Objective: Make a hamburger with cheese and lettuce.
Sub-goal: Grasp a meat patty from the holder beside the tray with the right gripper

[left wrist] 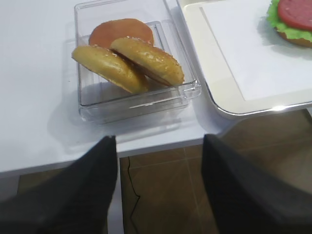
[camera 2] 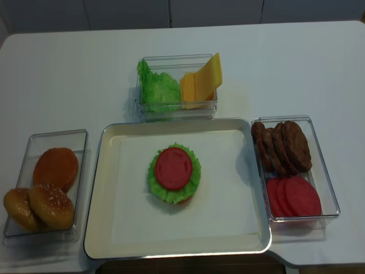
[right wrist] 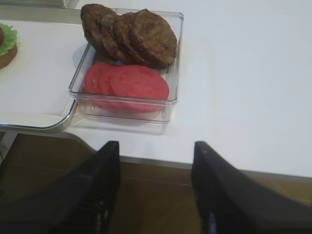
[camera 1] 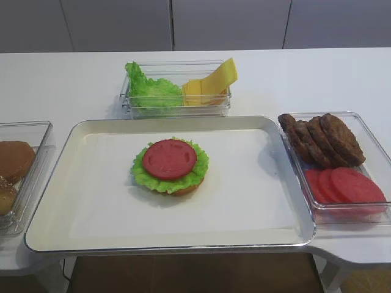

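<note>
I have the hamburger (camera 2: 174, 173) sitting near the middle of the tray (camera 2: 108, 228), built so far as bun base, frilly leaf and a tomato slice on top; no patty on it yet as far as I can see. The cheese (camera 2: 201, 80) and the spare lettuce (camera 2: 159, 87) share the clear box (camera 2: 177, 111) at 12 o'clock from the burger, just beyond the tray's far rim. The cheese slices are fanned and lean up toward 1 o'clock.

Both arms hang back off the near table edge. The right gripper (right wrist: 156, 190) has its fingers spread wide with nothing between them, and the tub of patties (right wrist: 129, 36) and tomato slices (right wrist: 126, 83) lies straight ahead of it at 12 o'clock. The left gripper (left wrist: 158, 187) is likewise spread and empty, facing the bun box (left wrist: 136, 102) at 11 o'clock.

My judgement: the patties are the next layer, and the right arm is clearly nearer. The cheese sits slightly right of centre, so I'd favour the right arm there too.
</note>
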`<control>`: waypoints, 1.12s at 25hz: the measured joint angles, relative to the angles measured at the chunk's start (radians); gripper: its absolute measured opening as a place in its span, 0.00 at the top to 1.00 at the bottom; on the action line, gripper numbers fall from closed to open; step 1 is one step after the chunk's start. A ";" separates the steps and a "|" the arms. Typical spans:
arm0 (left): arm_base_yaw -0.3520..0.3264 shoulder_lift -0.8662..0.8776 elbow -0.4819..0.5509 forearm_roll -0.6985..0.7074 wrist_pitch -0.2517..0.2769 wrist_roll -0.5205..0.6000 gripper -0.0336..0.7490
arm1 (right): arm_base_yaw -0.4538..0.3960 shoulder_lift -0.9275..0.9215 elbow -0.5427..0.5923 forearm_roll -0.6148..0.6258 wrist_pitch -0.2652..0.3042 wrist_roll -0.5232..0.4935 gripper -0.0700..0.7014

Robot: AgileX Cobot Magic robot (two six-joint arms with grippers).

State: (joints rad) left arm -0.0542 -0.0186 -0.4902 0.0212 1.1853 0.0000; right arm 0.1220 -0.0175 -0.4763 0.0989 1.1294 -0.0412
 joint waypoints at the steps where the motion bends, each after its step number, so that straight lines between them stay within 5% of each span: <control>1: 0.000 0.000 0.000 0.000 0.000 0.000 0.43 | 0.000 0.000 0.000 0.000 0.000 0.000 0.42; 18: 0.000 0.000 0.000 0.000 0.000 0.000 0.43 | 0.000 0.000 0.000 0.002 -0.004 0.000 0.45; 28: 0.000 0.000 0.000 0.000 0.000 0.000 0.43 | 0.000 0.174 -0.050 0.058 0.012 0.041 0.32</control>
State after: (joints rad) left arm -0.0542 -0.0186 -0.4902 0.0212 1.1853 0.0000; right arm 0.1220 0.1561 -0.5260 0.1568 1.1412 0.0000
